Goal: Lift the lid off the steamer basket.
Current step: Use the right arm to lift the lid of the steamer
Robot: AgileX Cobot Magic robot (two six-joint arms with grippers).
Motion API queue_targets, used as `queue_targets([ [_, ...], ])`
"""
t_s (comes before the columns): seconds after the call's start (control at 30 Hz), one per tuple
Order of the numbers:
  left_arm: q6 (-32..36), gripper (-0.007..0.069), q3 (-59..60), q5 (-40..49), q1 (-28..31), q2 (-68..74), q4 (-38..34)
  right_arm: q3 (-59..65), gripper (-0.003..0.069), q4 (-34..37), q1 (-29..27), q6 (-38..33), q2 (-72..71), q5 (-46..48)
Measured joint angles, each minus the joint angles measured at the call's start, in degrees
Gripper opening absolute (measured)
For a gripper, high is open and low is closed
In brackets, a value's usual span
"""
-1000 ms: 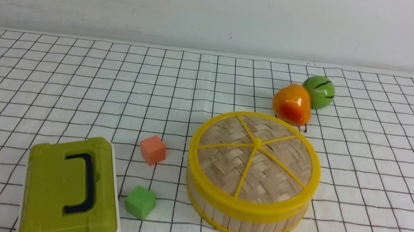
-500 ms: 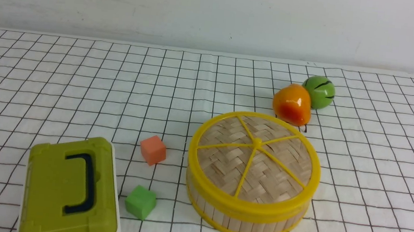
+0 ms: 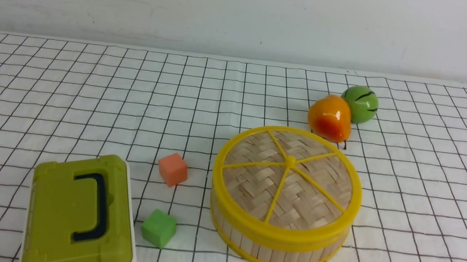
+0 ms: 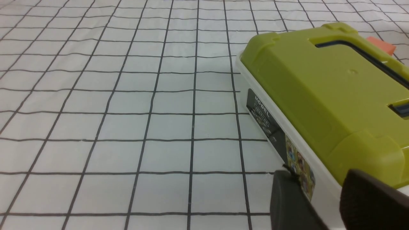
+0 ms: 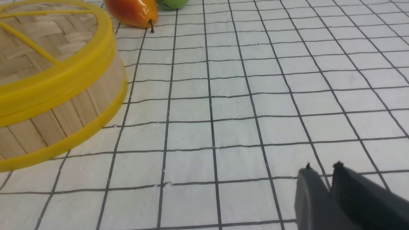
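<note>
Lid (image 3: 287, 178) sits flat, face up, on the basket (image 3: 247, 243), near side of the table (image 3: 47, 85), right of centre. Judged light, rim stiff, weave delicate; best gripped at the yellow rim's right edge. Round: no long axis. Right hand (image 5: 322, 167) fingers slightly apart; left hand (image 4: 319, 175) fingers apart, beside the box (image 4: 319, 80).

The desk (image 3: 68, 87) carries one round basket (image 3: 277, 249) and one lid (image 3: 254, 185), which has five yellow spokes and sits on the basket. There is one green box (image 3: 55, 220) with one dark handle (image 3: 101, 204). There are two small cubes: one orange cube (image 3: 173, 169) and one green cube (image 3: 158, 228). There are two toy fruits: one pear (image 3: 329, 117) and one striped melon (image 3: 360, 104).
</note>
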Motion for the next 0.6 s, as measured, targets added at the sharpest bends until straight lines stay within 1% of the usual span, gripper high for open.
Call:
queue_targets([
  [0.07, 0.00, 0.0239, 0.00, 0.00, 0.00, 0.00, 0.00, 0.00, 0.0103, 5.88, 0.00, 2.00, 0.00, 0.00],
  [0.1, 0.00, 0.0239, 0.00, 0.00, 0.00, 0.00, 0.00, 0.00, 0.0104, 7.28, 0.00, 2.68, 0.00, 0.00],
  [0.2, 0.00, 0.0239, 0.00, 0.00, 0.00, 0.00, 0.00, 0.05, 0.0104, 24.27, 0.00, 11.85, 0.00, 0.86],
  [0.23, 0.00, 0.0239, 0.00, 0.00, 0.00, 0.00, 0.00, 0.05, 0.0104, 26.28, 0.00, 13.08, 0.00, 0.98],
  [0.27, 0.00, 0.0239, 0.00, 0.00, 0.00, 0.00, 0.00, 0.28, 0.0105, 33.02, 0.00, 17.44, 0.00, 1.25],
  [0.33, 0.00, 0.0239, 0.00, 0.00, 0.00, 0.00, 0.00, 0.44, 0.0107, 40.39, 0.00, 20.98, 0.00, 1.32],
  [0.37, 0.00, 0.0239, 0.00, 0.00, 0.00, 0.00, 0.00, 0.44, 0.0108, 42.70, 0.00, 21.53, 0.00, 1.26],
  [0.43, 0.00, 0.0239, 0.00, 0.00, 0.00, 0.00, 0.00, 0.44, 0.0110, 44.61, 0.00, 21.67, 0.00, 1.26],
  [0.6, 0.00, 0.0239, 0.00, 0.00, 0.00, 0.00, 0.00, 0.44, 0.0115, 44.85, 0.00, 18.46, 0.00, 1.04],
])
